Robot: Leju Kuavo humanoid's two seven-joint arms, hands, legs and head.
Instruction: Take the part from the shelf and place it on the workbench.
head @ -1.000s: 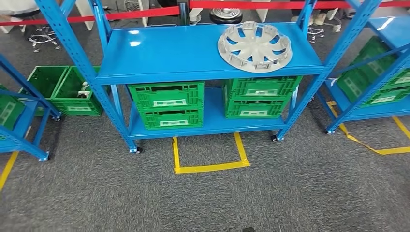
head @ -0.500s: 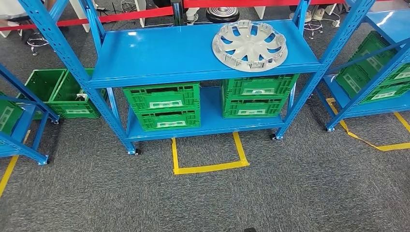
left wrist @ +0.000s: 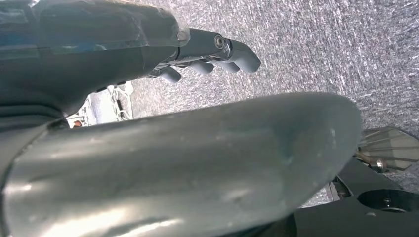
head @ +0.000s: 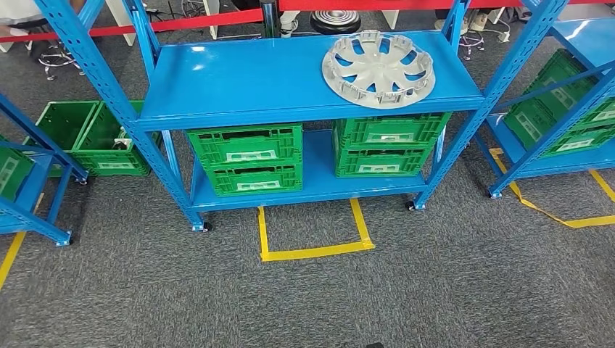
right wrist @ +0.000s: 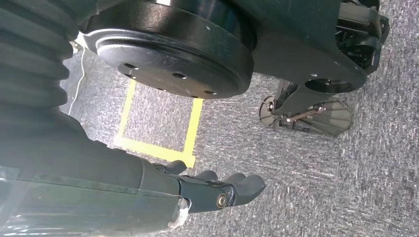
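Silver wheel cover (head: pixel 378 69) flat on blue shelf (head: pixel 246 80) — green crates (head: pixel 246 158) below

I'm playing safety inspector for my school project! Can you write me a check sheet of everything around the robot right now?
Surface: blue shelf, top level bare apart from the part; no workbench seen.
Job's things: silver wheel cover lies flat on the top level, right side, untouched.
Clutter: green crates stacked in twos on the lower level; more green crates on the floor at left.
Hands: left hand and right hand hang over the carpet, holding nothing, fingers slightly curled.
Cables: a white cable on the floor, more behind the barrier tape.
Surroundings: grey carpet, yellow tape square before the shelf, red barrier tape behind, more blue racks either side.
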